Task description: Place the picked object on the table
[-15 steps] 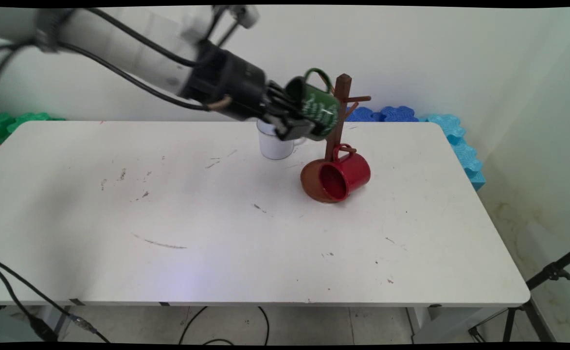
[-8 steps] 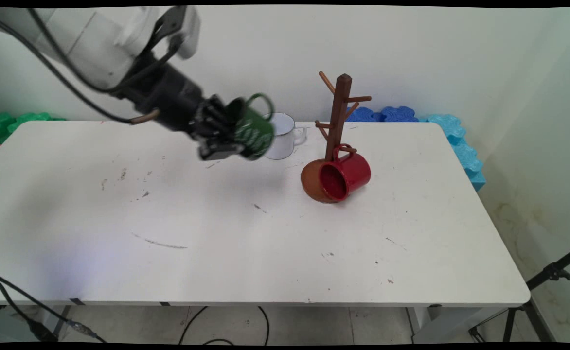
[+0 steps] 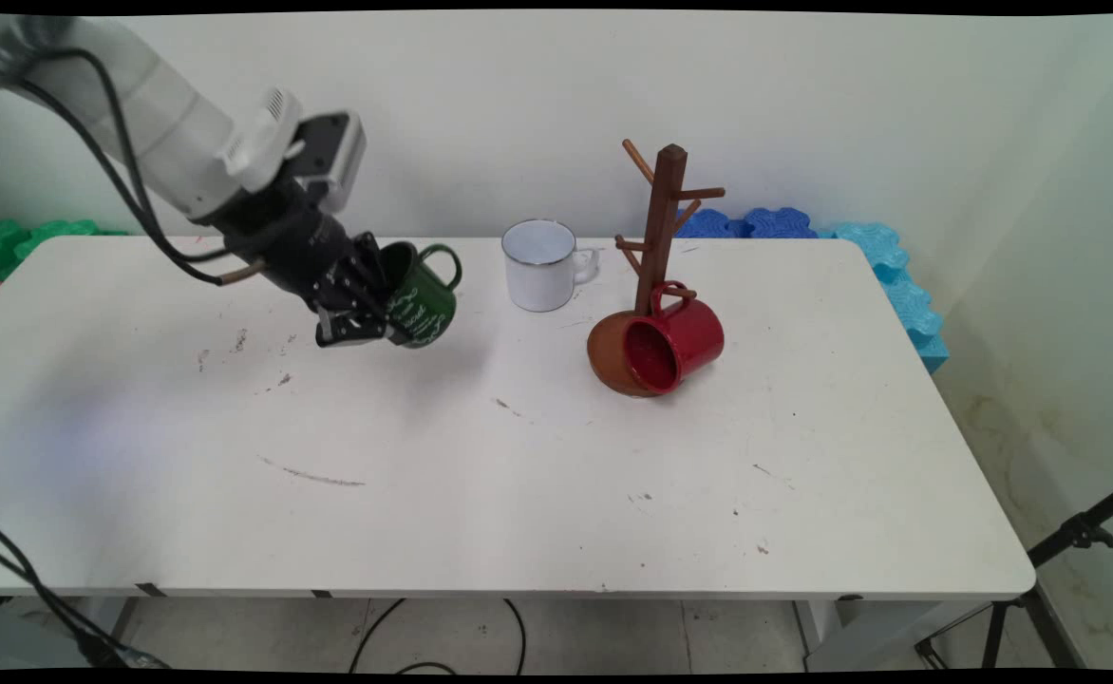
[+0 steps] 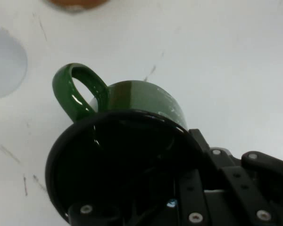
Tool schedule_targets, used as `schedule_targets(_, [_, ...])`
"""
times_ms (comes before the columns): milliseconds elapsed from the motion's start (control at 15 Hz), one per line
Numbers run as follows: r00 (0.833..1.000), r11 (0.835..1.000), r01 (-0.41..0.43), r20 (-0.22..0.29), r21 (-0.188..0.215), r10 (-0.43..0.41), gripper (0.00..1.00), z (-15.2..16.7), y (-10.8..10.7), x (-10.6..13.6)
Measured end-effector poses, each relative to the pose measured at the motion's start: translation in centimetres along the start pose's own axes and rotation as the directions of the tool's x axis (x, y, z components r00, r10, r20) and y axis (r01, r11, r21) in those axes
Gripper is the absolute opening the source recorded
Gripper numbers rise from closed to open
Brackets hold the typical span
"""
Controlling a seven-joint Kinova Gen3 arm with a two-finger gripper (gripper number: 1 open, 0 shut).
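Claw (image 3: 367, 313) clamped on the rim of a green mug (image 3: 421, 296), one finger inside the mouth and one outside against the wall, as seen in the hand view with the mug (image 4: 132, 136) filling the frame, handle to its upper left. Mug held tilted, clear of the tabletop (image 3: 481, 475), over the rear left part, well apart from the white mug (image 3: 539, 266) standing upright to its right. Risk noted: grip taken on a thin, glossy rim only, so likely to slip or let the mug rotate between the fingers if swung or set down hard. Further risk: tilted attitude means any lowering would probably land on the base edge rather than flat, with tipping or rolling possible. No contact risk judged with the white mug at present spacing. Wooden mug tree (image 3: 663, 228) standing further right, with a red mug (image 3: 675, 342) hung by its handle on a low peg, mouth facing the camera, in front of the brown base. Arm entering from upper left, forearm sloping down toward the right, wrist pitched so the claw points downward and rightward, black cables hanging from the white link.
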Motion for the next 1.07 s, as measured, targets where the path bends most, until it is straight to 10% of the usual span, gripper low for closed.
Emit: schedule_targets(1067, [0.972,0.986,-0.151,0.171,-0.07,0.161,0.0,11.5,-6.3,1.3])
